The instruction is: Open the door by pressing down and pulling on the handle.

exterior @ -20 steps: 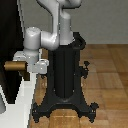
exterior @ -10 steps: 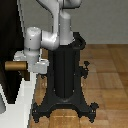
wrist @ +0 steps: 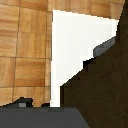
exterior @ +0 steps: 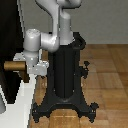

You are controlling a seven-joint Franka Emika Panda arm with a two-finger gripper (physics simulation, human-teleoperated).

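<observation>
The door (exterior: 9, 30) is a tall dark panel with a pale edge at the exterior view's left. Its brown-golden handle (exterior: 11, 66) sticks out level from the panel toward the arm. My white-grey gripper (exterior: 25, 73) hangs at the handle's free end, right against it; its fingers are too small to make out. In the wrist view a dark brown mass, the door panel, fills one side very close to the camera, and a dark grey band of the gripper's body lies along the edge.
The black ribbed robot pedestal (exterior: 65, 80) with splayed feet stands just to the exterior view's right of the gripper. A white slab (exterior: 20, 107) lies below the door and shows as a white surface (wrist: 75, 50) in the wrist view. Wooden floor (exterior: 110, 70) surrounds it.
</observation>
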